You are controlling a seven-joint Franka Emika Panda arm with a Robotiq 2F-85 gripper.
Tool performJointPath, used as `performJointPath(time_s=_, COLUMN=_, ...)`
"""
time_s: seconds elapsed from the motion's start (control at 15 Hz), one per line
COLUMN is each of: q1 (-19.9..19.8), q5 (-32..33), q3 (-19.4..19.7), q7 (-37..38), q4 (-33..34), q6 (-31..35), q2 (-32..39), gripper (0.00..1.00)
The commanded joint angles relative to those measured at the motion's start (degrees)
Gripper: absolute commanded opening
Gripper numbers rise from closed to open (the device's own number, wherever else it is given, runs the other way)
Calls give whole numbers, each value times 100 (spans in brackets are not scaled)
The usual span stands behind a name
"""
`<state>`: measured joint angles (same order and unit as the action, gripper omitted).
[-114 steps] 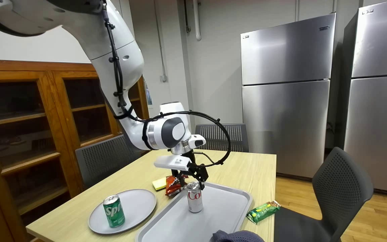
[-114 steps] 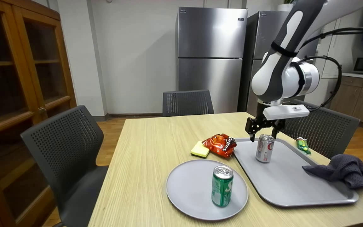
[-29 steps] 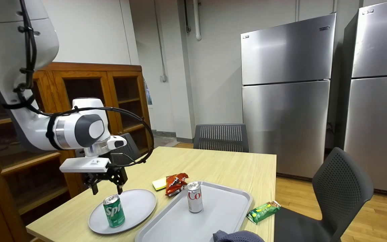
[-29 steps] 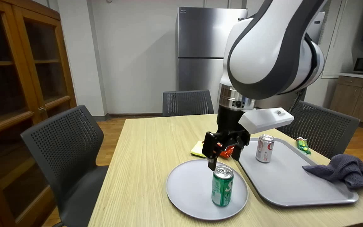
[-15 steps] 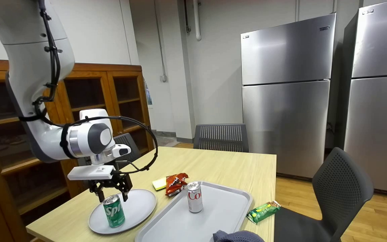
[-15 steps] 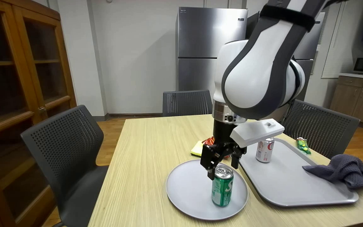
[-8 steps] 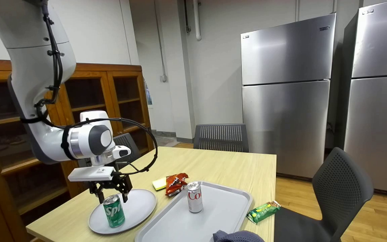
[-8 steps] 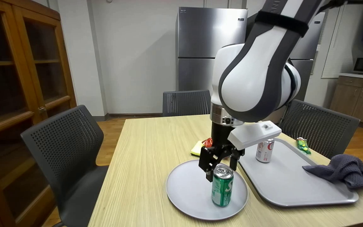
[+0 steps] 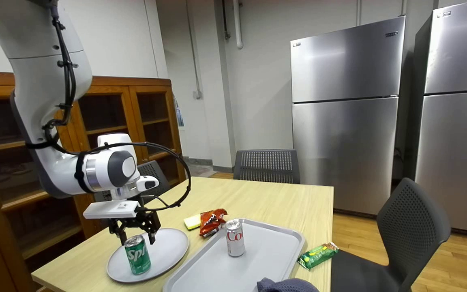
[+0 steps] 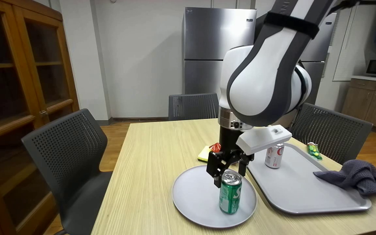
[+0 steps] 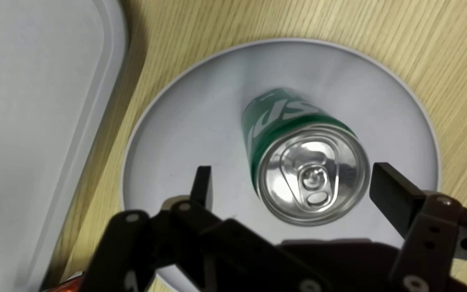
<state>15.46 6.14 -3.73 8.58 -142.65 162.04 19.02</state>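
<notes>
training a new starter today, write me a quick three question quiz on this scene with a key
1. Which can stands on the round plate?
2. True or false: the jaws are shut on that can.
3. Fill the blank: the silver can stands on the rectangular grey ____.

Key:
1. The green Sprite can.
2. False; they stand open, with a gap showing on one side of its top in the wrist view.
3. Tray.

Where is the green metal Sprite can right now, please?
Right of the wrist view's centre, the Sprite can stands on the round grey plate, its top showing between the fingertips of the open black gripper; the rectangular grey tray lies to the left.
</notes>
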Motion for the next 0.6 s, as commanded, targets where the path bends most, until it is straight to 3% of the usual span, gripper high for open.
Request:
performJointPath(time_s=0.0, q1=93, q5=111, q3=53, q7=206, q4=-32, q6=25, q2=-28, gripper=100)
performJointPath(time_s=0.53, q1=127, q5=123, q3=64, q7=208, q4=-89, q6=35, q2=-30, gripper=100)
